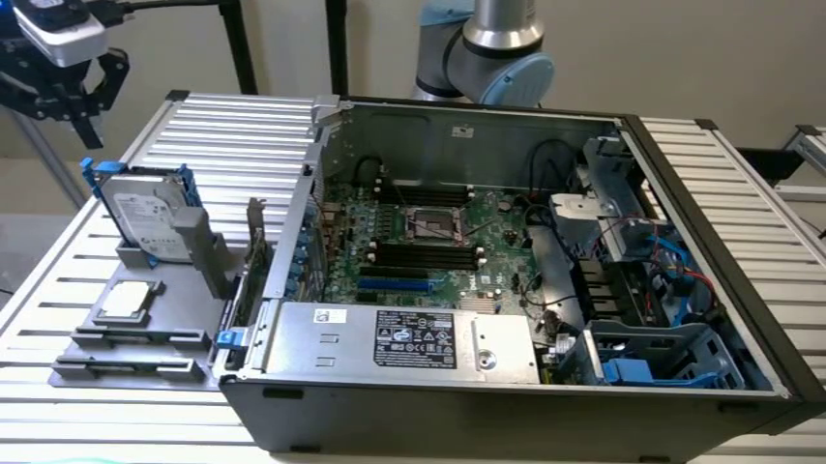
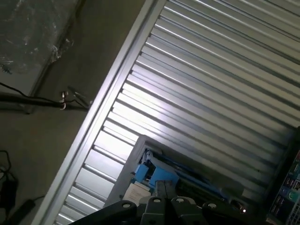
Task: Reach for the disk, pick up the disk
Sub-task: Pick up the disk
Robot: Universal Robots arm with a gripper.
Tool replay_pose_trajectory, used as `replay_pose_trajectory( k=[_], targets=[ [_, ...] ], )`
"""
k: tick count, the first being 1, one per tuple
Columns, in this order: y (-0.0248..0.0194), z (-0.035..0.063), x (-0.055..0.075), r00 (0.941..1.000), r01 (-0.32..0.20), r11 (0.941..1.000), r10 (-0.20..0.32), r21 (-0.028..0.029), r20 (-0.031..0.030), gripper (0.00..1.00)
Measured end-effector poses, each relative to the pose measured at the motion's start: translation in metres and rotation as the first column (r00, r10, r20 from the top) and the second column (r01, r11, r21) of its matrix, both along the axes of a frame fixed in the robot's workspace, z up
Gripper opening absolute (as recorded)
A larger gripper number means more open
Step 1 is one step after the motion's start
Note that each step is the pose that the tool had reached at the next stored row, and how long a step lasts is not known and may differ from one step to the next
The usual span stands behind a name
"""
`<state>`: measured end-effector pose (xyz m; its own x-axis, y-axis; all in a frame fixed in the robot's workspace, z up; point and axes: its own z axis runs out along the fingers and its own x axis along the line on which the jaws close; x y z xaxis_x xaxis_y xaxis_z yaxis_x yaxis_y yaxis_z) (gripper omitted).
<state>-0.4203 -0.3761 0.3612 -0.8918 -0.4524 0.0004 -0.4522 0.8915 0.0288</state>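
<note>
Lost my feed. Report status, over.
Claw shut, empty, above disk, apart. Disk upright in grey stand, untouched. Nothing between them.

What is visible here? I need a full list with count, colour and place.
table: one, silver, slatted, under everything.
computer case: one, black, open, on the table.
motherboard: one, green, inside the case.
power supply: one, silver, inside the case, near edge.
holder: one, grey, on the table, exterior view's left of the case.
disk: one, silver-grey with blue frame, upright in the holder.
chip: one, silver, flat on the holder.
arm: one, grey and blue, behind the case.
gripper: one, black, shut, above the disk, not touching it.
</note>
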Motion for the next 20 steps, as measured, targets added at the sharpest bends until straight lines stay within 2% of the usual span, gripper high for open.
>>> replay_pose_trajectory(
  k=[5,10,12,15,20],
  targets=[
    [0.0,0.0,0.0,0.9958,-0.092,0.9958,0.092,0.0,0.0,0.11],
    [0.0,-0.0006,0.0001,0.9834,-0.181,0.9834,0.181,0.0,0.0002,0.11],
    [0.0,-0.0011,0.0001,0.9764,-0.216,0.9764,0.216,-0.0001,-0.0001,0.11],
    [0.0,-0.0022,0.0,0.9629,-0.27,0.9629,0.27,0.0,0.0001,0.11],
    [0.0,-0.0034,0.0,0.9344,-0.356,0.9344,0.356,-0.0003,0.0009,0.11]
  ],
)
